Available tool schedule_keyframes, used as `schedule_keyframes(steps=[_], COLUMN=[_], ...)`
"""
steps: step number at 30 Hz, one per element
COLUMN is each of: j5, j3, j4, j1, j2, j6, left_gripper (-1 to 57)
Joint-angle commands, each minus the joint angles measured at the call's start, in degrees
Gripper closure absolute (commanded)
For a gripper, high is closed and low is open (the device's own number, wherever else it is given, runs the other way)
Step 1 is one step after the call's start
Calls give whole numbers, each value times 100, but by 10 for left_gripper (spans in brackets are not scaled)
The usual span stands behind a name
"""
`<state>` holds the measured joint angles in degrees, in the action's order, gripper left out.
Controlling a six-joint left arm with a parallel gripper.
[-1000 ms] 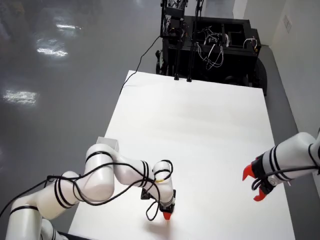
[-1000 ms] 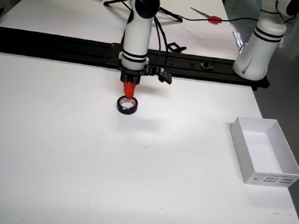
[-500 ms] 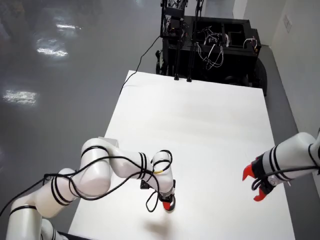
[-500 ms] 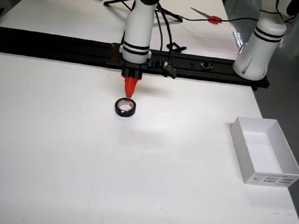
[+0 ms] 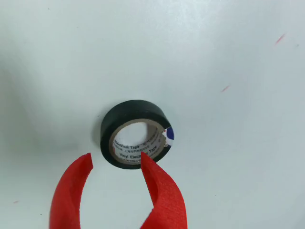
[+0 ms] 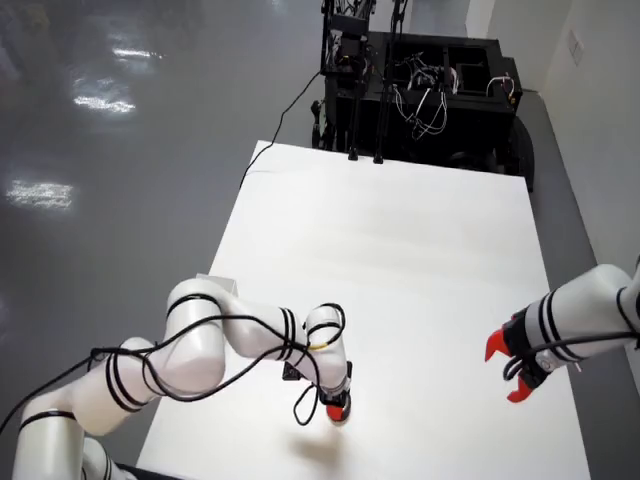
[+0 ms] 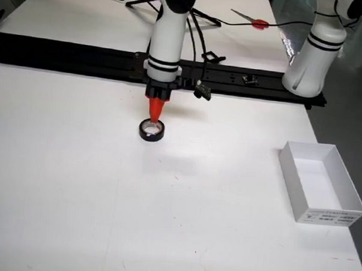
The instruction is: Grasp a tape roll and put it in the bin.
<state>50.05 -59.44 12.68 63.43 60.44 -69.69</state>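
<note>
- You are looking at one black tape roll (image 7: 152,130), lying at centre left of the table (image 7: 58,184).
- You are seeing one white bin (image 7: 321,182) sitting at right.
- You are viewing two white arms: one working (image 7: 167,33), one at upper right (image 7: 320,45).

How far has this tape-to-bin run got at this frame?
Done: the red end effector is lowered over the black electrical tape roll, open, one finger at the roll's hole. In hand: nothing gripped yet; the roll sits on the white table. Left: close, lift, carry to the empty white cardboard bin.
</note>
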Motion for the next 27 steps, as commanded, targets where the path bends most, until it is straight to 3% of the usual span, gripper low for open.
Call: schedule_keyframes(steps=[1, 18, 20, 24, 27], j5=[-39, -206, -215, -215, -92], j3=[91, -32, -32, -32, -32], j4=[-64, -99, -99, -116, -248], j1=[160, -24, -24, -15, -15], j2=[152, 371, 380, 380, 380], j6=[0, 0, 0, 0, 35], left_gripper=[341, 357, 397, 570, 570])
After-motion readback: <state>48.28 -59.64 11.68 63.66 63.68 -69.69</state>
